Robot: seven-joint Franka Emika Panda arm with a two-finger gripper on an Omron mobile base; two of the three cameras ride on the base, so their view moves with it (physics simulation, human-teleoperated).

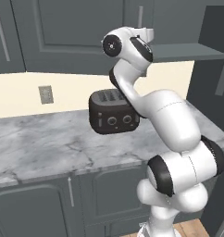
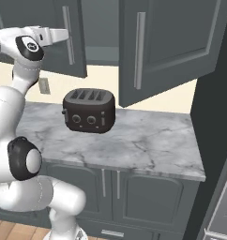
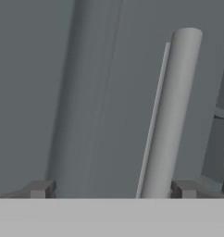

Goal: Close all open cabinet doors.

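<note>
A: State the gripper (image 3: 112, 190) condition.

B: Its fingertips (image 3: 40, 189) stand apart, nothing between them. Close ahead is a cabinet door face with a silver bar handle (image 3: 170, 115); the bar runs lengthwise up the hand view, tilted slightly, just inside the right tip.

A: Door positions relative to the toaster (image 2: 89, 110)?

B: Two cabinet doors hang above the toaster, both swung outward. The left door (image 2: 73, 42) stands above and left of it, handle vertical, with the hand beside it. The right door (image 2: 174, 44) stands above and right, handle vertical, its lower edge over the counter (image 2: 148, 140). Between them the cabinet interior is open.

A: Legible markings?

B: None readable; the toaster front shows only round knobs and small lever slots.
</note>
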